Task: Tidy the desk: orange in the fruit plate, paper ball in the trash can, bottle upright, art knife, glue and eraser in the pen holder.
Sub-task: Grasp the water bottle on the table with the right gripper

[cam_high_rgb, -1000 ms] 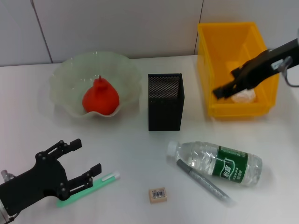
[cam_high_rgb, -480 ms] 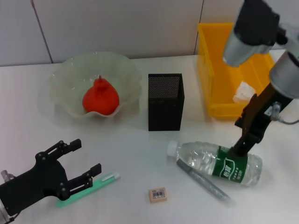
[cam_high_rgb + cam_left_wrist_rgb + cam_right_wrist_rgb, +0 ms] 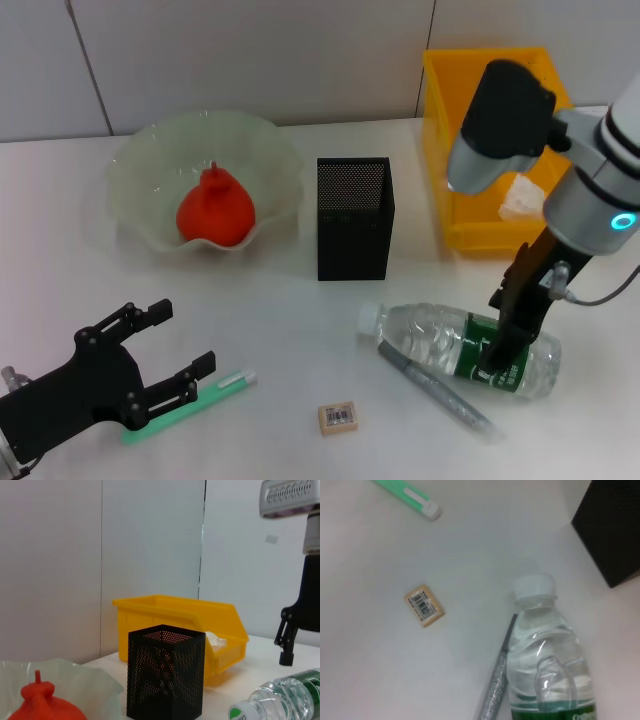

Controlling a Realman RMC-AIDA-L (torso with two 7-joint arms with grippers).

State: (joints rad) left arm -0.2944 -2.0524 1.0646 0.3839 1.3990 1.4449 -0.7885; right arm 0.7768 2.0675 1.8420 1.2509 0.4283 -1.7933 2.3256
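Note:
The orange (image 3: 215, 210) lies in the fruit plate (image 3: 140, 160). The paper ball (image 3: 522, 200) lies in the trash can (image 3: 445, 130). The bottle (image 3: 440, 345) lies on its side, cap toward the pen holder (image 3: 355, 217). My right gripper (image 3: 503, 352) is open, pointing down right over the bottle's green label. A grey pen-shaped tool (image 3: 435, 392) lies against the bottle. The eraser (image 3: 338, 417) lies near the front. My left gripper (image 3: 183, 336) is open and empty beside a green stick with a white tip (image 3: 200, 396). The right wrist view shows the bottle (image 3: 545, 655) and eraser (image 3: 423, 605).
The table meets a white wall behind the fruit plate and trash can. The pen holder stands between them. In the left wrist view the pen holder (image 3: 166, 677) and trash can (image 3: 175, 617) stand ahead, with the right gripper (image 3: 287, 655) above the bottle (image 3: 280, 700).
My right gripper has left the trash can, where the paper ball now lies, and come down over the lying bottle. The left arm has not moved.

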